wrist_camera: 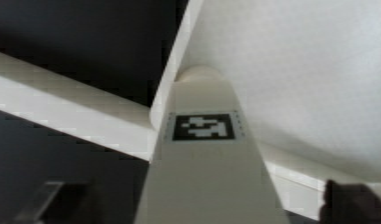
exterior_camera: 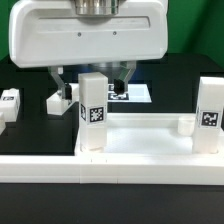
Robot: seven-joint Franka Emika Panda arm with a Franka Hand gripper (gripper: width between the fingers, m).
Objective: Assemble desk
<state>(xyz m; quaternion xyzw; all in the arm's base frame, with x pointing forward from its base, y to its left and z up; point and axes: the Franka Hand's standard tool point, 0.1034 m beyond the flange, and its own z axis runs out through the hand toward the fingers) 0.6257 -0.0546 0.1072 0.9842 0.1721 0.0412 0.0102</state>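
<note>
The white desk top (exterior_camera: 150, 142) with its raised rim lies in the foreground. One white leg (exterior_camera: 94, 112) with a tag stands upright at its corner on the exterior view's left. A second leg (exterior_camera: 210, 115) stands upright at the exterior view's right. My gripper (exterior_camera: 92, 85) hangs over the first leg, open, with a dark finger on each side and a gap to each. In the wrist view that leg (wrist_camera: 205, 128) runs up between my fingertips (wrist_camera: 356, 200), and the desk top (wrist_camera: 311, 80) lies beyond it. Two more legs lie loose on the black table (exterior_camera: 10, 101) (exterior_camera: 60, 98).
The marker board (exterior_camera: 138, 93) lies on the table behind the gripper. A long white rail (exterior_camera: 40, 168) runs along the front edge. A small white part (exterior_camera: 185, 125) sits by the desk top's far rim, near the second leg.
</note>
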